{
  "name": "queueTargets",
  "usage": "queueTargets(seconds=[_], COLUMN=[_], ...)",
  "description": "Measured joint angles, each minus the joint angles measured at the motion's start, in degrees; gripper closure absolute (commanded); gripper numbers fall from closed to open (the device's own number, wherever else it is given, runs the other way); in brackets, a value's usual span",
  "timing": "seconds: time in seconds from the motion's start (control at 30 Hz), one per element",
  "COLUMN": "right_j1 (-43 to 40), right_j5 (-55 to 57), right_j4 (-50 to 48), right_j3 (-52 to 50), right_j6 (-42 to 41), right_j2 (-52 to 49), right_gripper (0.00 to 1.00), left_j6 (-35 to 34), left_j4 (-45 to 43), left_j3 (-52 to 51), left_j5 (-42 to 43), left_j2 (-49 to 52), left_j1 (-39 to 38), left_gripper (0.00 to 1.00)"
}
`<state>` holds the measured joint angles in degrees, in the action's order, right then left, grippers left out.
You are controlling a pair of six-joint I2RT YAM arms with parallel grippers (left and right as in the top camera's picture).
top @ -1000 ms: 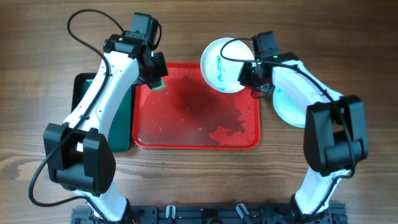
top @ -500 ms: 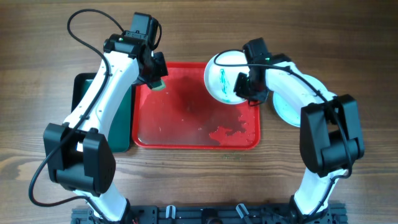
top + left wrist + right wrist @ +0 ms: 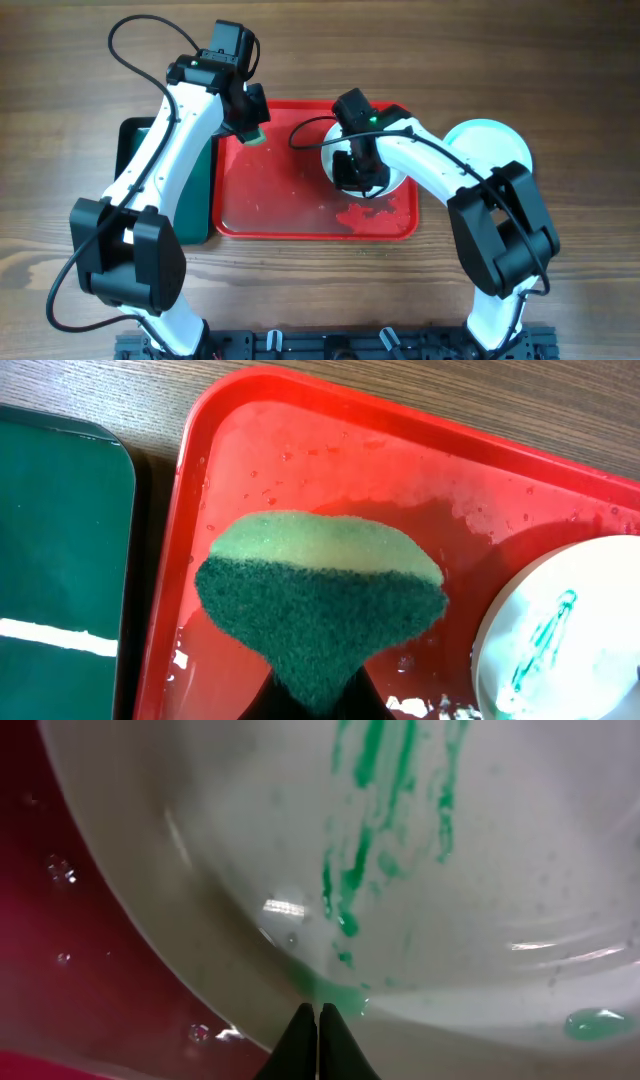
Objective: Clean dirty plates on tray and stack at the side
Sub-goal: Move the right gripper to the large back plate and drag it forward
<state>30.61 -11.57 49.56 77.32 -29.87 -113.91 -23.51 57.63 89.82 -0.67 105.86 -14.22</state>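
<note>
**Overhead:** the right gripper [image 3: 357, 175] is at a plate [image 3: 330, 158] over the right half of the tray [image 3: 280, 195], and its arm hides most of the plate. A second plate [image 3: 497, 143] lies on the table, right of the tray.

**Right wrist:** this view shows the plate's teal streaks [image 3: 350, 870] and the fingers [image 3: 300, 1042] pinched on its rim.

**Left wrist:** the left gripper [image 3: 250, 128] clamps a sponge [image 3: 320, 600] above the tray's far left corner. A green tray [image 3: 60, 540] lies just beside it.

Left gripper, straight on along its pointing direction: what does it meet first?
The left gripper is shut on the sponge, so the sponge would likely press the wet tray floor first, near its left rim. The plate sits off to the side. Gap unclear.
</note>
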Motion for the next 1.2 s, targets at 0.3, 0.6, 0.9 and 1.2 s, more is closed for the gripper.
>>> queueTargets(seconds=[0.3,0.6,0.9,1.2], right_j1=[-11.8,-16.1,-16.0,-16.0], right_j5=[2.5,7.8,10.6,10.0], right_j4=[5.2,-3.0,-8.8,-5.2], right_j3=[4.8,4.6,4.6,4.6], right_j6=[4.6,14.0,23.0,26.0], right_j2=[5.9,4.5,-0.7,-3.8], right_gripper=[0.60,0.50,0.50,0.83], left_j6=[0.0,0.0,0.0,0.0], left_j4=[0.0,0.0,0.0,0.0], left_j3=[0.0,0.0,0.0,0.0], left_j5=[0.0,0.0,0.0,0.0], left_j2=[0.0,0.0,0.0,0.0], left_j1=[0.0,0.0,0.0,0.0], left_gripper=[0.96,0.96,0.96,0.96])
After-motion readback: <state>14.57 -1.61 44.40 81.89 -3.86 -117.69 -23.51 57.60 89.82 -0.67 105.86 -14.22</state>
